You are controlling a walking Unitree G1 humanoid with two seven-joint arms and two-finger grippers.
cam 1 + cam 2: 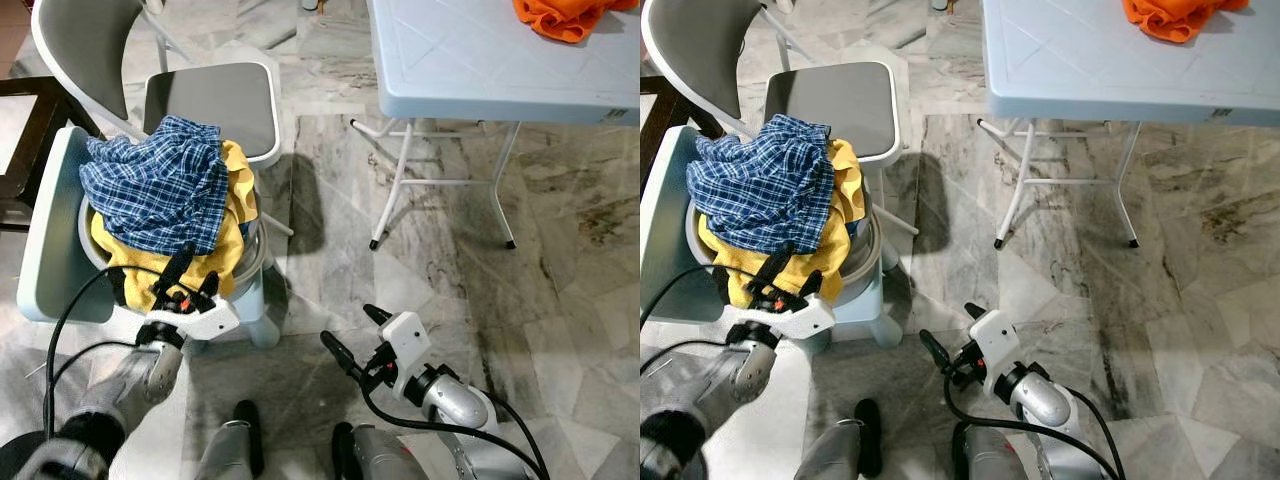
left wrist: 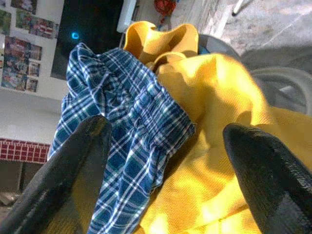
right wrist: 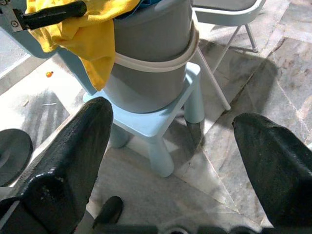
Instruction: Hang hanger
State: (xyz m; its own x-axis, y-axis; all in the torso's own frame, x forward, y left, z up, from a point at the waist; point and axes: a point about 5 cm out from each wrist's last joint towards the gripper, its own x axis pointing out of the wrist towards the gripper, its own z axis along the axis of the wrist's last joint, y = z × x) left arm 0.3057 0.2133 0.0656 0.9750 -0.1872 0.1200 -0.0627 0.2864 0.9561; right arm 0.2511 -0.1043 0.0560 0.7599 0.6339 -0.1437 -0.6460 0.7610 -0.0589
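Left eye view looks down on a grey plastic bucket [image 1: 252, 262] standing on a pale blue plastic stool [image 1: 262, 300], heaped with laundry: a blue-and-white checked shirt [image 1: 160, 185] lies on top of a yellow knitted garment [image 1: 225, 250] that spills over the bucket's rim. The left gripper [image 1: 190, 275] is at that heap, its two black fingers spread apart with their tips over the yellow cloth at the near edge of the bucket, grasping nothing. From the left wrist view the checked shirt sits just beyond one finger [image 2: 73, 170] and the yellow garment fills the gap.

The right gripper [image 1: 350, 335] hangs above the marbled stone floor [image 1: 560, 300], well apart from the stool, fingers splayed and empty, pointing toward the bucket.

Behind the bucket stands a white chair with a grey seat [image 1: 215, 105]. A pale blue folding table [image 1: 480, 70] stands to the right, with an orange cloth [image 1: 565, 15] on its far edge.

I cannot make out a hanger anywhere.
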